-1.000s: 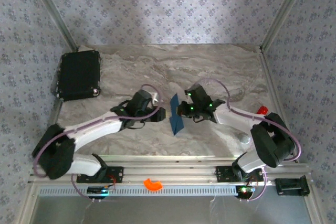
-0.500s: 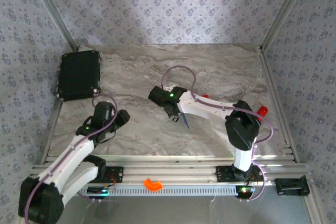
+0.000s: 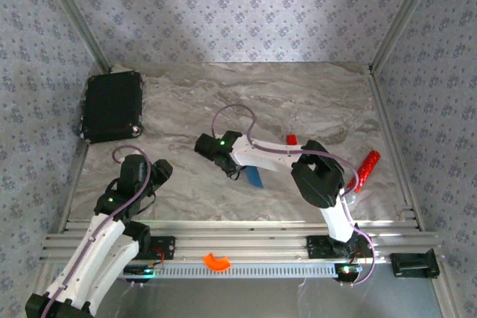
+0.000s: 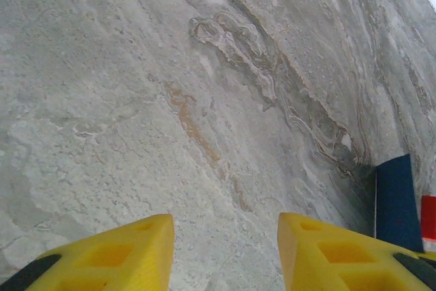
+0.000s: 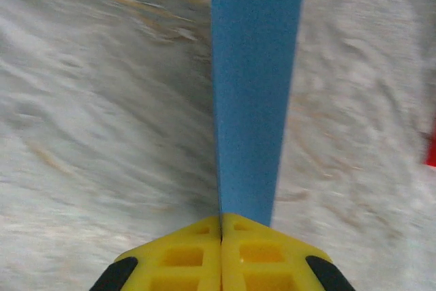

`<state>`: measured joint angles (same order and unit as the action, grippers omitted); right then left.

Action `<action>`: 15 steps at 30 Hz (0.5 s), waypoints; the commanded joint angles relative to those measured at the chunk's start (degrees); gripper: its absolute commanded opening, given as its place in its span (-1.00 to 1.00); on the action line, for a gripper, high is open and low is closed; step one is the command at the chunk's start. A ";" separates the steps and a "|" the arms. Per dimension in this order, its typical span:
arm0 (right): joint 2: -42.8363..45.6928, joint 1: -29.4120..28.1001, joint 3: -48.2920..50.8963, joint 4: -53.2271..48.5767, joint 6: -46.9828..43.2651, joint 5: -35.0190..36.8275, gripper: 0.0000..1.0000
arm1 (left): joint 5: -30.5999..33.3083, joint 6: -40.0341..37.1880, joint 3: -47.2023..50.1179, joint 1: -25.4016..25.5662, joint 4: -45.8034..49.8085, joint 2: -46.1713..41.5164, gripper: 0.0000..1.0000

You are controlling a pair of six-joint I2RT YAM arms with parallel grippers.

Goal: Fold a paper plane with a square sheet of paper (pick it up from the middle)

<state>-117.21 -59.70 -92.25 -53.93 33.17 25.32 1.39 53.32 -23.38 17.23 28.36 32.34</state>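
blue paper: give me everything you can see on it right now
The folded blue paper is a slim, matte dark-blue strip, looking wider away from the grip, with one far corner angled off. The right hand pinches its narrow end between shut fingers. It extends out over the marble table, mid-table; whether it touches the surface is unclear.

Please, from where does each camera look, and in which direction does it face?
Top external: above and behind the bases, looking down on the table; both arms show.
Left wrist: low over the table, facing along it; open left tool at bottom.
Right wrist: facing down past the right tool, shut on the blue paper.
Shared: both wrist views show the blue paper.
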 commanded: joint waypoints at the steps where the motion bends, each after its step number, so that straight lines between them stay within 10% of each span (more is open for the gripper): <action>1: -1.85 -0.38 -3.66 4.03 1.04 -10.39 -0.76 | 0.87 1.00 -0.44 -0.27 1.96 -0.26 -0.12; 8: 8.41 5.38 9.51 26.42 1.31 -34.70 -0.11 | -2.42 -0.47 -0.21 -0.27 -0.13 0.86 -0.09; 15: 25.43 17.53 41.00 56.67 11.21 -48.85 -0.45 | -18.26 -2.93 1.35 -0.05 -14.16 13.12 -0.16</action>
<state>-95.02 -45.93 -58.98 -12.23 38.68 -13.63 -8.71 52.10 -22.50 17.23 21.06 41.76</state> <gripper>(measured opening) 0.307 0.425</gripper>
